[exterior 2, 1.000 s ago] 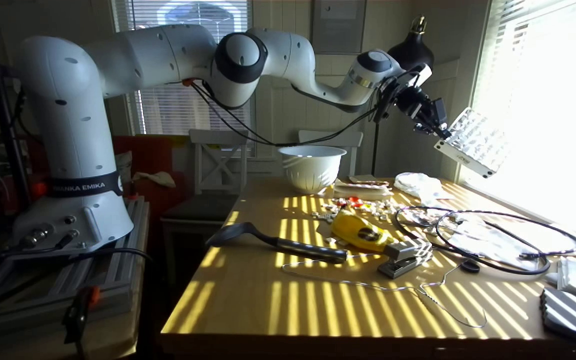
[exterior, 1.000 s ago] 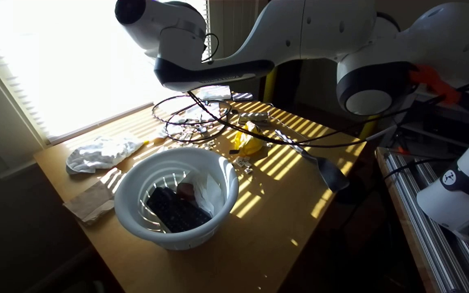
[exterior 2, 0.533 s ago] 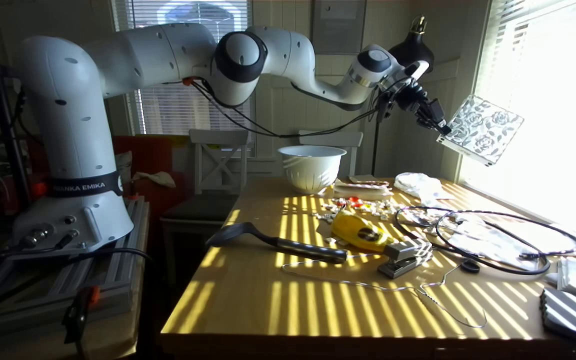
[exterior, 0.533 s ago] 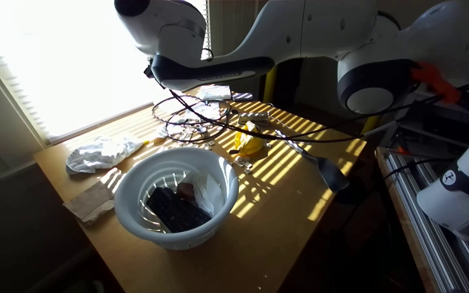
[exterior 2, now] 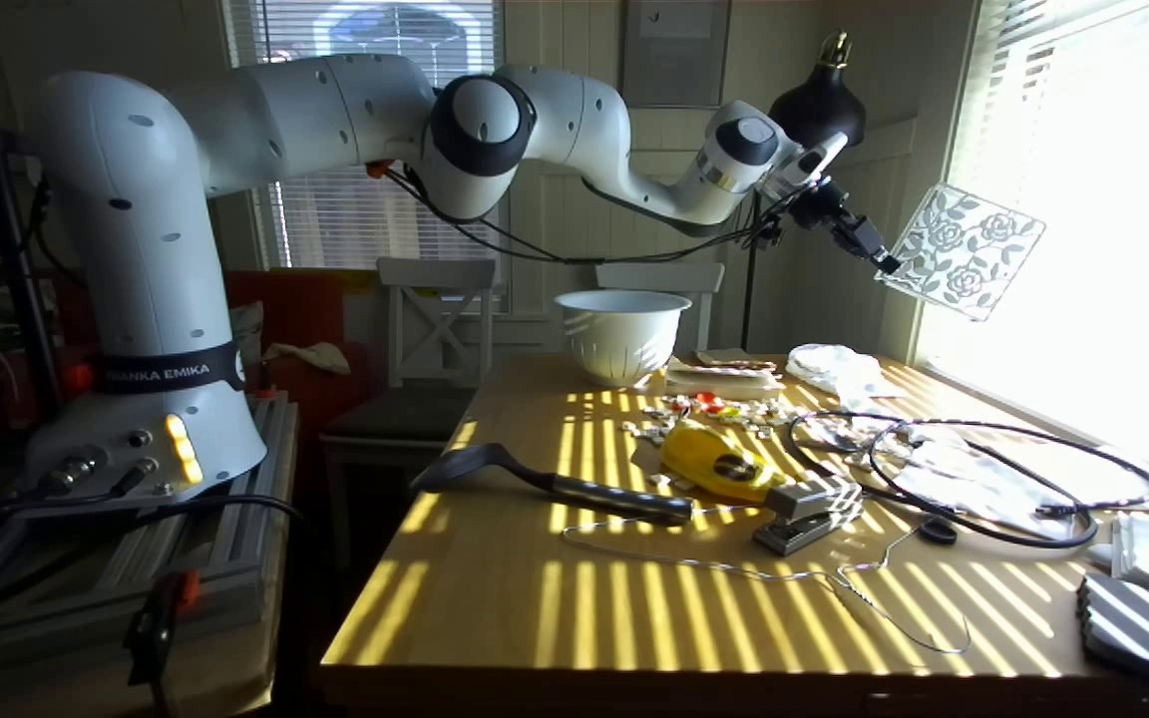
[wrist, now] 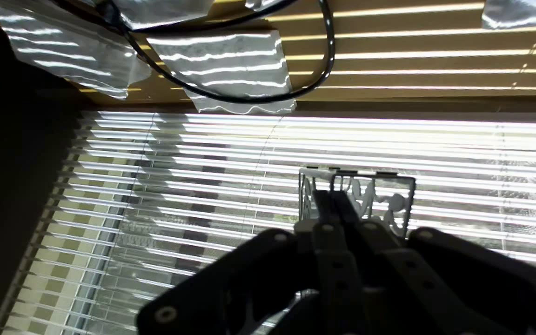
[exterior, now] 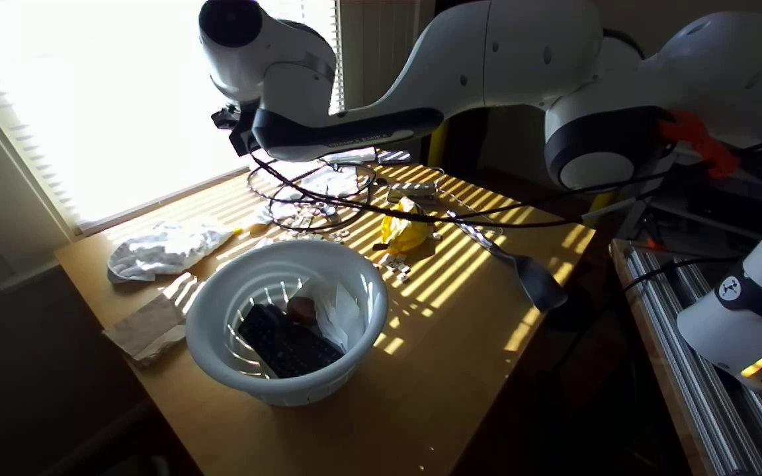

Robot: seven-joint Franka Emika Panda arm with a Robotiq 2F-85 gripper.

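My gripper [exterior 2: 889,264] is shut on the edge of a white openwork metal holder [exterior 2: 968,249] with a rose and leaf pattern. The holder is tilted and held in the air in front of the bright window, above the far side of the table. In the wrist view the two fingertips [wrist: 333,195] are close together on the near edge of the holder [wrist: 396,203], and the fingers hide part of it. In an exterior view only a black part of the wrist mount [exterior: 242,129] shows beneath the arm; the holder is not visible there.
A white bowl [exterior 2: 624,339] stands on the table [exterior 2: 495,618], with a black keypad [exterior: 288,344] inside. Around lie a yellow bag [exterior 2: 719,459], a stapler [exterior 2: 806,511], a spatula [exterior 2: 574,489], a black cable [exterior 2: 1033,424], bent wire and plastic bags. A window blind [wrist: 203,186] is close behind the holder.
The holder has turned so that its patterned face shows flat in an exterior view, and the wrist has rotated. The gripper has moved sideways. The grip on the holder is kept.
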